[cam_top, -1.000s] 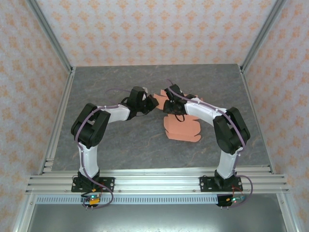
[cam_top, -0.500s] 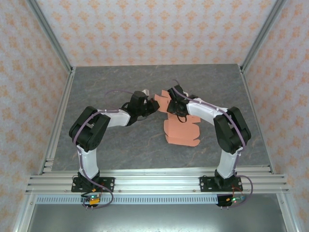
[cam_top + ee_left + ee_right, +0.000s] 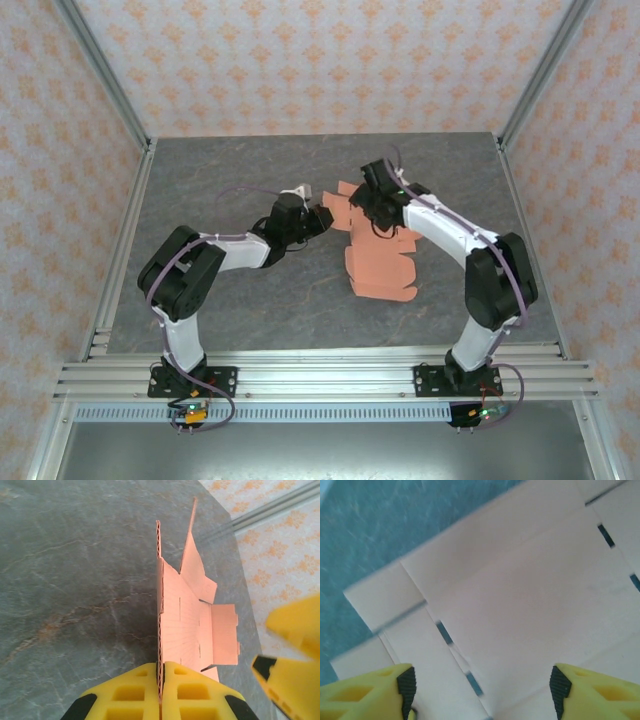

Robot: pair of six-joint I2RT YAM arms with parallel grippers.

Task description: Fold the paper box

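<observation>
Handling the box (image 3: 382, 272) calls for a light touch. It looks like thin corrugated card: next to weightless, stiff across each panel, but ready to hinge at every score and slot.

You'll find it a little toward 3 o'clock from the centre of the worktop (image 3: 230, 180). Its 6 o'clock half looks flat and its 10 o'clock edge is raised. The left claw (image 3: 318, 218) is clamped on that edge. From the left wrist, the card runs edge-on between the yellow fingers (image 3: 125, 695) and stands up off the worktop. The right claw (image 3: 378, 205) hovers over the 12 o'clock panels, jaws spread wide with nothing between them. Whether it touches the card, you can't tell from here.

Take hold on a full panel edge close to a score, so the fold goes where it is cut. Leave the small tabs (image 3: 223, 632) alone; they would likely crumple. Pinch firmly enough that the smooth card won't slide, but not so hard that you crush the flutes.
</observation>
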